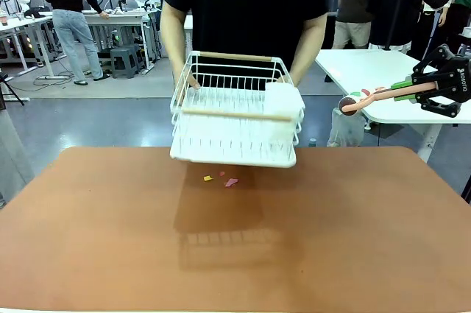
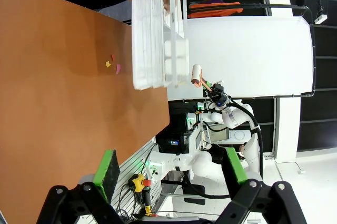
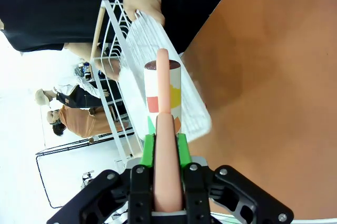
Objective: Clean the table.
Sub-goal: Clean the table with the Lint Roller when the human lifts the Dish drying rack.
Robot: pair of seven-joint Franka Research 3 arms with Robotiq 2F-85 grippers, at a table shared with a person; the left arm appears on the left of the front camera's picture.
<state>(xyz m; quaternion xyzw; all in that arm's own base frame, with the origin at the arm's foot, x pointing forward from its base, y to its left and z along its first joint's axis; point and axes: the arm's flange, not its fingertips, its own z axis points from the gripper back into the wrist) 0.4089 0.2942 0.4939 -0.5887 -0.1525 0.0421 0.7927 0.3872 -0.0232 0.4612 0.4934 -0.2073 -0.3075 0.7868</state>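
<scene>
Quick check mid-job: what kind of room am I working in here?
Most likely a robotics lab or workshop, not a home: white workbenches on a bare grey floor around the brown table, people standing at them, and a yellow emergency-stop box by the table's edge.

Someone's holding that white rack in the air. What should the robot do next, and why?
Probably swing the right gripper, shut on the roller, down to the scraps on the table: the rack is held off the tabletop, leaving them exposed, and the roller hangs beyond the table's far right.
</scene>
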